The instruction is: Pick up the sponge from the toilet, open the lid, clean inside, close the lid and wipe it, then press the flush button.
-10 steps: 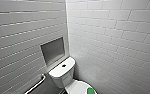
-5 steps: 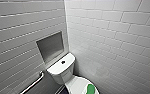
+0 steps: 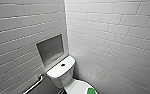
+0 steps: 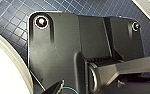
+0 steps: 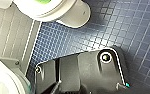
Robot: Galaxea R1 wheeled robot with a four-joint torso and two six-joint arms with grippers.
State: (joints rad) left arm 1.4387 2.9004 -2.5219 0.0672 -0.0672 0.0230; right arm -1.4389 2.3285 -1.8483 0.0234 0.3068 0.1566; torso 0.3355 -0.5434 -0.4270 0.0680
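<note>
Head view, and the toilet (image 3: 63, 75) sits low at 6 o'clock in the corner of 2 white-tiled walls. The lid (image 3: 77, 87) is down. The sponge (image 3: 91, 91) lies bright green on top of it, at about 4 o'clock from the tank. There is 1 dark flush button (image 3: 63, 65) in the middle of the tank top. A recessed niche (image 3: 50, 48) is in the wall at 11 o'clock from the tank, and a metal grab bar (image 3: 33, 85) at 8 o'clock. In the right wrist view the sponge (image 5: 43, 2) rests on the white lid (image 5: 53, 11) above a dark blue tiled floor (image 5: 111, 30). For the left gripper and right gripper, I cannot tell whether the jaws are open or closed.
</note>
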